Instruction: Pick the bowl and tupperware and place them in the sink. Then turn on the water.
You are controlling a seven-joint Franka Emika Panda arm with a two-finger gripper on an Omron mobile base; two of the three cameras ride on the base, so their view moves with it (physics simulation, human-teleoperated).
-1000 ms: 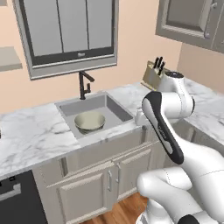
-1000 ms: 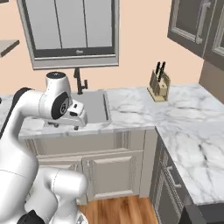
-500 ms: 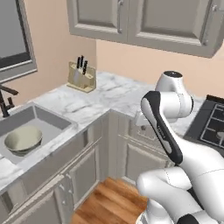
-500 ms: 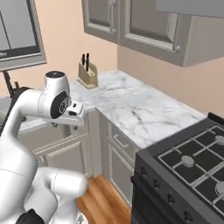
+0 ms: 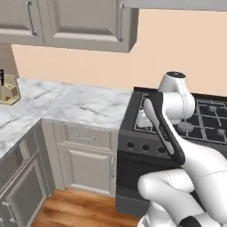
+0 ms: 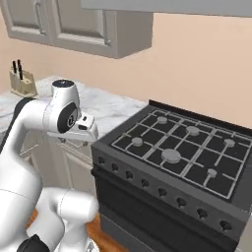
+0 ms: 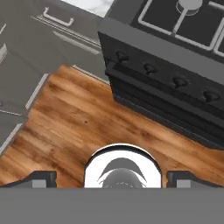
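Note:
The bowl, the tupperware, the sink and the water are out of view. My gripper (image 6: 79,135) hangs in front of the counter's edge, just left of the stove, pointing down at the floor. In the hand view the gripper (image 7: 112,177) is open: one dark fingertip (image 7: 41,177) at the left and one at the right stand far apart, with nothing between them. Below them lies wooden floor.
A black gas stove (image 6: 172,152) with a row of knobs (image 7: 175,81) stands ahead. Left of it runs a white marble counter (image 5: 75,104) over grey cabinets (image 5: 86,162). A knife block (image 6: 22,83) sits at the far left. Wall cabinets (image 5: 66,22) hang above. Wooden floor (image 7: 87,127) lies in front.
The whole picture has swung to the right: the sink with the bowl in it has left the views, the corner counter has passed, and the stove now stands ahead. The gripper stays open.

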